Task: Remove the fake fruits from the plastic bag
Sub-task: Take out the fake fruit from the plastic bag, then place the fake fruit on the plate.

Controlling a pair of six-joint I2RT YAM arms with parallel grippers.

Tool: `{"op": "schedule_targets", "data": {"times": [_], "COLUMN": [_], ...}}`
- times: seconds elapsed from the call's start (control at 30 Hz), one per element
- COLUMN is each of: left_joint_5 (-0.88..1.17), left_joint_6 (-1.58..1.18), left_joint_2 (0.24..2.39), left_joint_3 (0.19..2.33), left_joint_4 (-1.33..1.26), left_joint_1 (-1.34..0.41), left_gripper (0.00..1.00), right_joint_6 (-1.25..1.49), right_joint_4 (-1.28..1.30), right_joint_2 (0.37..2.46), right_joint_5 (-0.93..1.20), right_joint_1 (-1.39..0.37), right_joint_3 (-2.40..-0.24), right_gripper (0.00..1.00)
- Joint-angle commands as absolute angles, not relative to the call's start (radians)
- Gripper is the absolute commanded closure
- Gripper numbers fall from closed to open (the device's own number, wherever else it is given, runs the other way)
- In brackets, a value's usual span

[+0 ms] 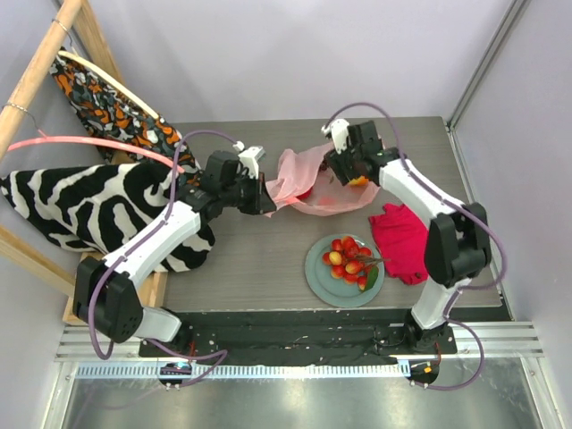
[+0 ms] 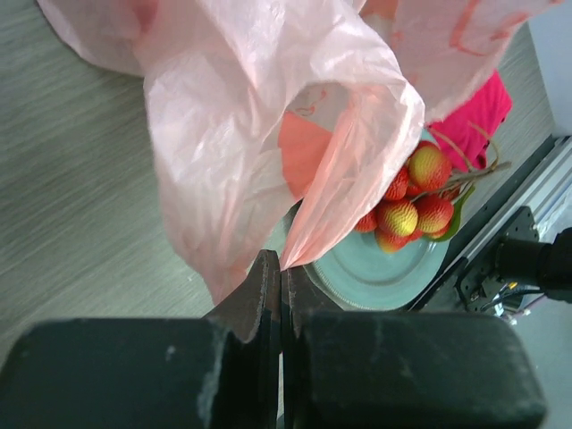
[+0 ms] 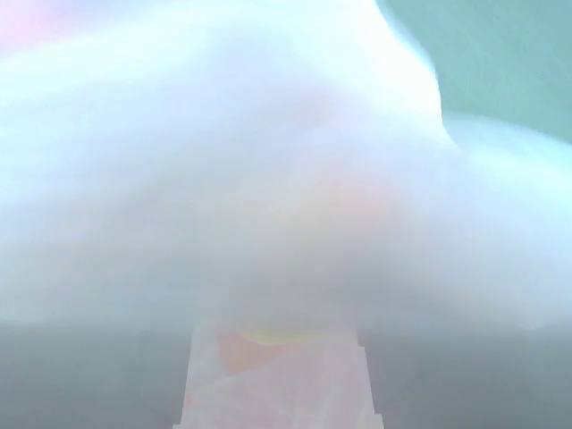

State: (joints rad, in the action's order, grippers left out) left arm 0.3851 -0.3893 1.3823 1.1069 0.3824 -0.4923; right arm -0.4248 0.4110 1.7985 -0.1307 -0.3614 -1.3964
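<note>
The pale-pink plastic bag (image 1: 304, 174) lies at the table's middle back. My left gripper (image 1: 268, 198) is shut on its left edge; the left wrist view shows the jaws closed on a fold of the bag (image 2: 268, 116). A red shape (image 1: 306, 192), perhaps the apple, shows through the film. My right gripper (image 1: 350, 170) is at the bag's right side, with a yellow-orange patch (image 1: 360, 181) by it. The right wrist view is fogged by plastic, and its jaws are hidden. The lychee cluster (image 1: 349, 259) lies on the grey-green plate (image 1: 322, 277). The grapes are hidden.
A folded magenta-red cloth (image 1: 402, 239) lies right of the plate. A zebra-print cloth (image 1: 89, 206) and a patterned cloth (image 1: 107, 98) hang on a wooden rack (image 1: 45, 54) at the left. A metal rail (image 1: 295, 344) runs along the near edge.
</note>
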Motion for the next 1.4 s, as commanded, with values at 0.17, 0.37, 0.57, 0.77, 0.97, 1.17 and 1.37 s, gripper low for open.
{"op": "schedule_targets", "data": {"times": [0.17, 0.37, 0.57, 0.77, 0.97, 1.17, 1.37], "left_joint_5": [0.393, 0.396, 0.370, 0.344, 0.339, 0.345, 0.356], "left_joint_6": [-0.469, -0.488, -0.480, -0.460, -0.454, -0.459, -0.465], "left_joint_2": [1.506, 1.571, 1.563, 1.505, 1.476, 1.488, 1.516], "left_joint_3": [1.282, 1.353, 1.351, 1.289, 1.259, 1.262, 1.282], "left_joint_4": [0.322, 0.328, 0.347, 0.350, 0.359, 0.356, 0.354], "left_joint_1": [-0.476, -0.465, -0.451, -0.433, -0.408, -0.393, -0.387], "left_gripper": [1.00, 1.00, 1.00, 1.00, 1.00, 1.00, 1.00], "right_joint_6": [-0.356, -0.531, -0.819, -1.024, -1.115, -1.137, -1.140], "right_joint_4": [0.661, 0.736, 0.666, 0.577, 0.561, 0.595, 0.637], "right_joint_2": [1.384, 1.189, 1.218, 1.339, 1.427, 1.457, 1.470], "right_joint_5": [0.342, 0.310, 0.224, 0.239, 0.232, 0.235, 0.230], "right_joint_1": [-0.429, -0.656, -0.793, -0.815, -0.834, -0.833, -0.830], "right_joint_3": [-1.407, -1.155, -1.040, -1.031, -1.002, -1.006, -1.028], "right_gripper": [0.78, 0.78, 0.78, 0.78, 0.77, 0.71, 0.33]}}
